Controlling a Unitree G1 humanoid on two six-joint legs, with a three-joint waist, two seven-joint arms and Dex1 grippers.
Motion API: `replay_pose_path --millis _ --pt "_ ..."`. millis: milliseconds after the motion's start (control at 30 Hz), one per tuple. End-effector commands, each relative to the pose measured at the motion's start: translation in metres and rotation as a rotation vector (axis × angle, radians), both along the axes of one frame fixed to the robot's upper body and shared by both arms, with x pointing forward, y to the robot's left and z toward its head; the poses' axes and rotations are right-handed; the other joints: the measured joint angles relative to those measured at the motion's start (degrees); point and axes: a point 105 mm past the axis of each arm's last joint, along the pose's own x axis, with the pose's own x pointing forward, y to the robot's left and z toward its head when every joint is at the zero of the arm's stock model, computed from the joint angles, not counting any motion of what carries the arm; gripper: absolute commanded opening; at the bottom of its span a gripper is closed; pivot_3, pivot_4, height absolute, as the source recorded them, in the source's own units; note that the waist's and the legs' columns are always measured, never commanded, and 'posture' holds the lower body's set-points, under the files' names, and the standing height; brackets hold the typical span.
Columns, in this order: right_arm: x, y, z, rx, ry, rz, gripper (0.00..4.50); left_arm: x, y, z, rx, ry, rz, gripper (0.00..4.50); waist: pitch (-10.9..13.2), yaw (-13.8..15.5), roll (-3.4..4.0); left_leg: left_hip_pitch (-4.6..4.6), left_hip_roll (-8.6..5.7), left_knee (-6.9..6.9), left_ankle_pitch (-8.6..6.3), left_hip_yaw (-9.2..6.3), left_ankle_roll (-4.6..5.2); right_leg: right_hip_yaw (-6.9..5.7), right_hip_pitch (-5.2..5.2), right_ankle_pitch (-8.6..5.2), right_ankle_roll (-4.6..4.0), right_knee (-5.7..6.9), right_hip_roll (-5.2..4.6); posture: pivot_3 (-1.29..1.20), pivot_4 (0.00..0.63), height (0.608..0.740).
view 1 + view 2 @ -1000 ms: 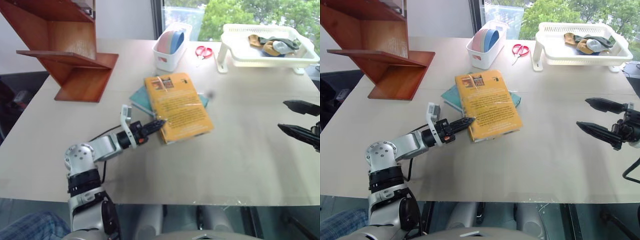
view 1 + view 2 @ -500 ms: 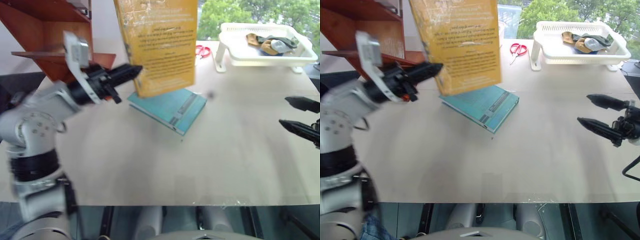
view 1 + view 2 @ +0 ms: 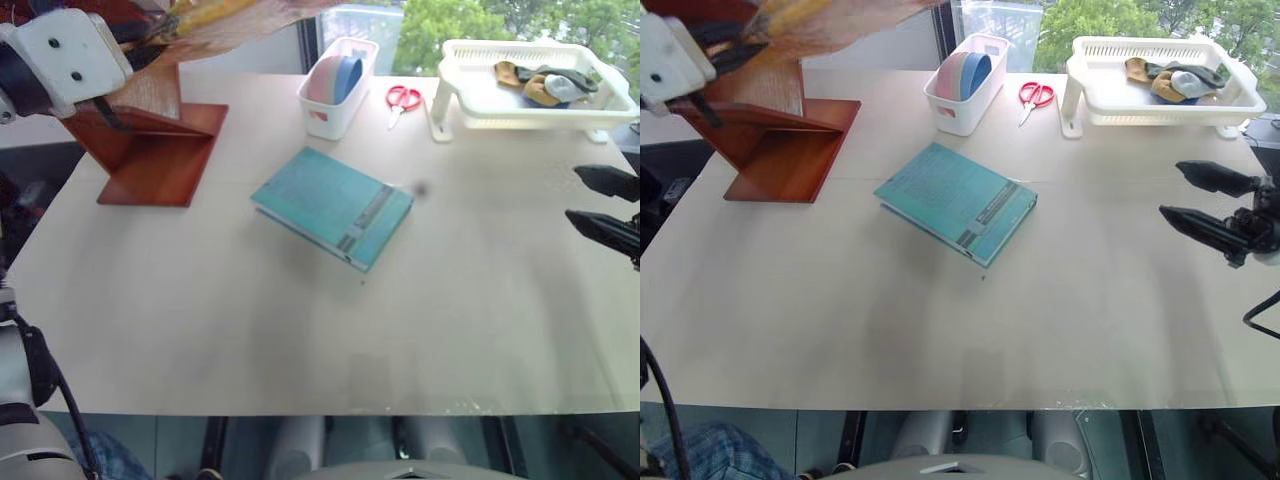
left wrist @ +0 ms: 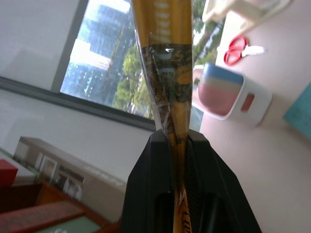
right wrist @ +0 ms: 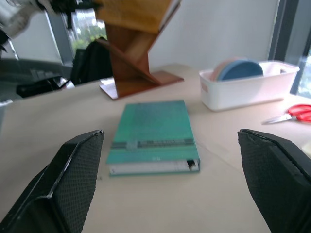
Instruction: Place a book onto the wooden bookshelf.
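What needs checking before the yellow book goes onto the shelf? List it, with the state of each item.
1. Grip on the book: ok. The left gripper is shut on its edge.
2. Book lifted off the table: ok. It is up beside the wooden bookshelf.
3. Free board to receive the book: cannot tell. The upper boards are cut off in the head views.
4. Book's tilt against the shelf board: cannot tell. It shows blurred at the frame's top edge.
5. Right gripper out of the way: ok. It is open, at the table's far side from the shelf.
6. Teal book left behind: ok. It lies flat mid-table.
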Motion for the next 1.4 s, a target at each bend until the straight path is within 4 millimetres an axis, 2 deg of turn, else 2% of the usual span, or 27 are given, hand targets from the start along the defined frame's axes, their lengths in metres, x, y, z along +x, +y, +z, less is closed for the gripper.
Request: replay_pose_path --millis 33,200,400,567,733,933,1033,1067,1167,1200,1233,1300,1333,1400 --pt "-0.008 0.001 0.027 0.099 -0.078 0.054 4.50 -0.011 0.024 0.032 0.090 -0.142 0.107 0.05 0.0 0.0 -0.02 0.02 0.00 0.01 0.00 0.01 0.00 0.00 0.00 0.00 0.00 0.04 0.00 0.00 0.150 0.740" --pt "-0.012 0.005 0.037 0.175 -0.081 0.117 4.50 -0.008 0.050 0.029 0.186 -0.107 0.217 0.05 0.0 0.1 -0.02 0.04 0.02 0.04 0.00 0.01 0.01 0.00 0.01 0.00 0.00 0.12 -0.01 0.00 0.150 0.740" --pt "-0.010 0.003 0.028 0.176 -0.066 0.117 4.50 -0.011 0.088 0.009 0.215 0.037 0.347 0.05 0.0 -0.8 -0.03 0.00 0.02 0.06 0.00 0.17 0.01 0.18 -0.23 0.00 0.01 0.33 0.03 0.00 0.150 0.740" --pt "-0.009 0.003 0.027 0.178 -0.069 0.117 4.50 -0.006 0.098 -0.002 0.200 0.068 0.369 0.05 0.0 -0.9 -0.03 -0.05 0.05 0.10 0.00 0.17 0.01 0.17 -0.27 0.00 0.01 0.40 0.03 0.00 0.150 0.740" --pt "-0.010 0.003 0.027 0.187 -0.078 0.116 4.50 -0.005 0.126 -0.014 0.222 0.094 0.491 0.05 0.0 -1.0 -0.04 -0.06 0.03 0.14 0.00 0.17 0.01 0.18 -0.28 0.00 0.01 0.43 0.02 0.00 0.150 0.740" --pt "-0.012 0.000 0.027 0.190 -0.087 0.109 4.50 -0.001 0.135 -0.018 0.219 0.099 0.542 0.05 0.0 -1.1 -0.04 -0.11 0.03 0.14 0.00 0.18 0.01 0.17 -0.33 0.00 0.01 0.42 0.03 0.00 0.150 0.740" --pt "-0.013 -0.001 0.025 0.189 -0.088 0.103 4.50 0.001 0.139 -0.016 0.232 0.091 0.570 1.21 0.0 -1.1 -0.04 -0.11 0.02 0.14 0.00 0.17 0.01 0.17 -0.34 0.00 0.01 0.43 0.03 0.00 0.150 0.740" --pt "-0.013 -0.002 0.025 0.188 -0.087 0.099 4.50 0.001 0.140 -0.014 0.244 0.083 0.587 1.74 0.0 -1.2 -0.04 -0.12 0.03 0.14 0.00 0.17 0.01 0.17 -0.34 0.00 0.01 0.43 0.03 0.00 0.150 0.740" --pt "-0.013 -0.004 0.023 0.188 -0.086 0.092 4.50 0.000 0.147 -0.010 0.256 0.070 0.637 2.54 0.0 -1.2 -0.05 -0.12 0.02 0.15 0.00 0.18 0.01 0.17 -0.34 0.00 0.01 0.44 0.03 0.00 0.150 0.740" --pt "-0.013 -0.004 0.023 0.188 -0.086 0.090 4.50 -0.002 0.150 -0.009 0.261 0.067 0.655 3.18 0.0 -1.2 -0.05 -0.12 0.02 0.15 0.00 0.19 0.01 0.17 -0.34 0.00 0.02 0.44 0.03 0.00 0.150 0.740" --pt "-0.013 -0.004 0.023 0.188 -0.085 0.089 4.50 -0.003 0.153 -0.008 0.266 0.062 0.669 3.46 0.0 -1.2 -0.05 -0.12 0.02 0.15 0.00 0.19 0.01 0.17 -0.34 0.00 0.02 0.44 0.03 0.00 0.150 0.740" --pt "-0.013 -0.005 0.022 0.189 -0.084 0.088 4.50 -0.006 0.157 -0.006 0.271 0.052 0.693 4.30 0.0 -1.2 -0.05 -0.13 0.02 0.15 0.00 0.19 0.01 0.17 -0.36 0.00 0.01 0.45 0.03 0.00 0.150 0.740" --pt "-0.012 -0.005 0.022 0.189 -0.083 0.089 4.50 -0.008 0.160 -0.004 0.262 0.046 0.701 4.48 0.0 -1.3 -0.05 -0.13 0.02 0.15 0.00 0.19 0.01 0.17 -0.37 0.00 0.02 0.45 0.03 0.00 0.150 0.740" --pt "-0.012 -0.005 0.022 0.189 -0.083 0.089 4.50 -0.012 0.163 -0.002 0.242 0.037 0.709 4.48 0.0 -1.3 -0.05 -0.13 0.02 0.15 0.00 0.19 0.01 0.18 -0.37 0.00 0.02 0.47 0.03 0.00 0.150 0.740"
